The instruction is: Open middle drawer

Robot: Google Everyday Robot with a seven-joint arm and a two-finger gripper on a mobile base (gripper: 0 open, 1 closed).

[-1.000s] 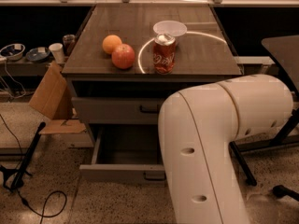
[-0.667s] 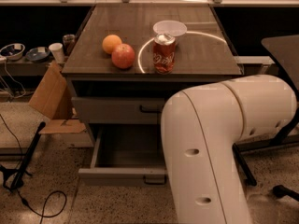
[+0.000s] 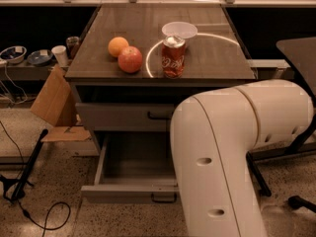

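The middle drawer (image 3: 129, 191) stands pulled out toward me below the closed top drawer (image 3: 118, 116). Its inside is bare, and its small dark handle (image 3: 163, 198) shows on the grey front. My big white arm (image 3: 232, 147) fills the right foreground and covers the right part of both drawers. My gripper is not in view, and the lowest drawer is hidden.
On the cabinet top (image 3: 98, 68) stand a red soda can (image 3: 173, 58), a white bowl (image 3: 179, 29), an orange (image 3: 118, 46) and a red apple (image 3: 130, 59). Cardboard (image 3: 52, 102) leans at the left. A black cable (image 3: 44, 216) lies on the floor. A chair base (image 3: 301, 201) is at the right.
The middle drawer's front has come further out toward me. The arm has barely shifted. The things on top have not moved.
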